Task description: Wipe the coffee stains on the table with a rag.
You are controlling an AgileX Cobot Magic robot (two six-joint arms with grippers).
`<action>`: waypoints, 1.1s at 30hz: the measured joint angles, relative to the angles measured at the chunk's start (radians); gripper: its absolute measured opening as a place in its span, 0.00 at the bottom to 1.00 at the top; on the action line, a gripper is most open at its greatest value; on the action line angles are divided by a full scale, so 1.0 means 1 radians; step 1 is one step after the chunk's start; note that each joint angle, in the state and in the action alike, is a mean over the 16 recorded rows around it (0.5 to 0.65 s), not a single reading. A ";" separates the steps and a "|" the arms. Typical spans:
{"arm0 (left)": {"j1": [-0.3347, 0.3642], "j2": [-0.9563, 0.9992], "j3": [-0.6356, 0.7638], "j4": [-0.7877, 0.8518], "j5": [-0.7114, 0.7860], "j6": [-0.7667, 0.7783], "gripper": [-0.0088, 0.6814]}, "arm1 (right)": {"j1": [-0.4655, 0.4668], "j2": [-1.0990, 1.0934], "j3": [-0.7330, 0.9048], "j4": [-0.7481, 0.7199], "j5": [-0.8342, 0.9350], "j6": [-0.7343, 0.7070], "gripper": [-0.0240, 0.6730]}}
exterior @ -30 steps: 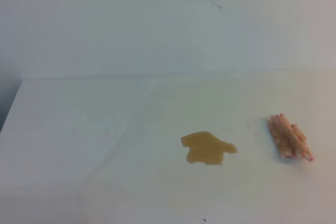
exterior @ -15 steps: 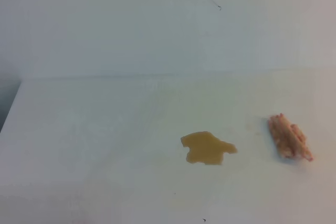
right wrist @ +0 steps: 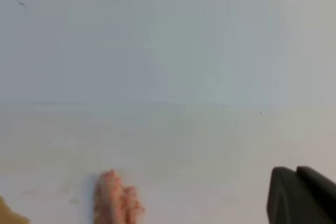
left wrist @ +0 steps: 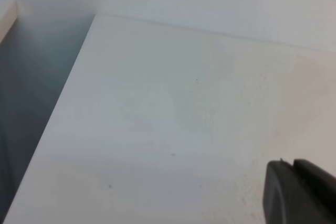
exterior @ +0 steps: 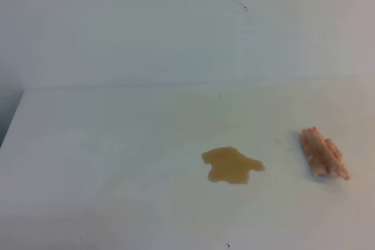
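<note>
The coffee stains (exterior: pixel 231 165) form one tan-yellow blotch on the white table (exterior: pixel 105 144), right of centre in the exterior view. The pinkish rag (exterior: pixel 323 153) lies bunched to the right of the blotch, apart from it. Neither arm shows in the exterior view. In the right wrist view the rag (right wrist: pixel 116 203) sits at the bottom left, with a sliver of the coffee stains (right wrist: pixel 5 215) in the corner. The dark tip of my right gripper (right wrist: pixel 298 192) is at the bottom right, away from the rag. A dark tip of my left gripper (left wrist: pixel 295 190) hangs over bare table (left wrist: pixel 157 119).
A plain white wall (exterior: pixel 176 27) rises behind the table. The table's left edge (left wrist: pixel 58 114) drops into a dark gap (left wrist: pixel 26 103) beside it.
</note>
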 joint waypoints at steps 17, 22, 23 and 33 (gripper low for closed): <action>0.000 0.000 0.000 0.000 0.000 0.000 0.01 | 0.137 0.359 -0.116 -0.001 0.060 -0.140 0.03; 0.000 0.000 0.000 0.000 0.000 0.000 0.01 | 0.148 0.502 -0.222 0.022 0.134 -0.147 0.03; 0.000 0.000 0.000 0.000 0.000 0.000 0.01 | 0.149 0.533 -0.246 0.029 0.153 -0.147 0.03; 0.000 -0.002 0.003 0.000 0.002 0.000 0.01 | 0.149 0.817 -0.508 0.122 0.367 -0.148 0.03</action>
